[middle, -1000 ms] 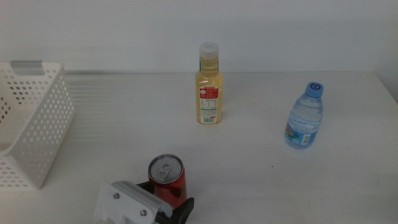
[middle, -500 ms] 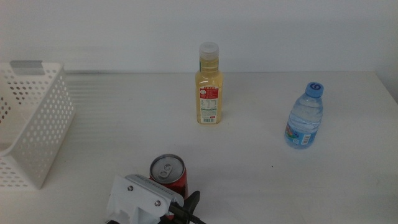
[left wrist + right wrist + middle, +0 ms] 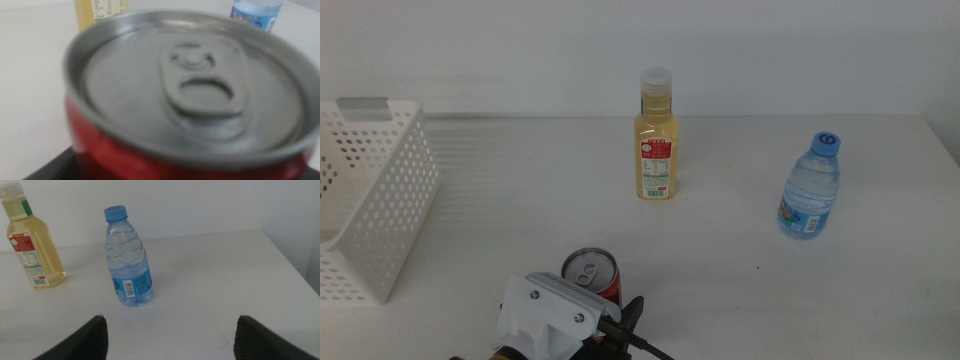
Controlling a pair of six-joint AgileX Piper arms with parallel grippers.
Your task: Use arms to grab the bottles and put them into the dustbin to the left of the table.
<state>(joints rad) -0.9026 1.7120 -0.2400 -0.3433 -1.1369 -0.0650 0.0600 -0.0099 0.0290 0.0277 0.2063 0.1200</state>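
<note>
A red drink can (image 3: pixel 591 274) stands near the table's front edge, and its silver top (image 3: pixel 190 95) fills the left wrist view. My left gripper (image 3: pixel 596 318) is right at the can, under its white block (image 3: pixel 548 316); its grip on the can is hidden. The tall yellow bottle (image 3: pixel 656 135) stands upright at the middle back, and the water bottle (image 3: pixel 811 187) stands to the right. My right gripper (image 3: pixel 175 332) hangs open and empty in front of the water bottle (image 3: pixel 128 260), with the yellow bottle (image 3: pixel 31 242) beyond. The white dustbin (image 3: pixel 372 195) sits at the left.
The white table (image 3: pixel 520 180) ends in an edge at the right (image 3: pixel 295 265), close behind the water bottle. A pale wall rises behind the table.
My left gripper has pushed forward and to the right, so its white block covers more of the can. The can and both bottles have stayed in place.
</note>
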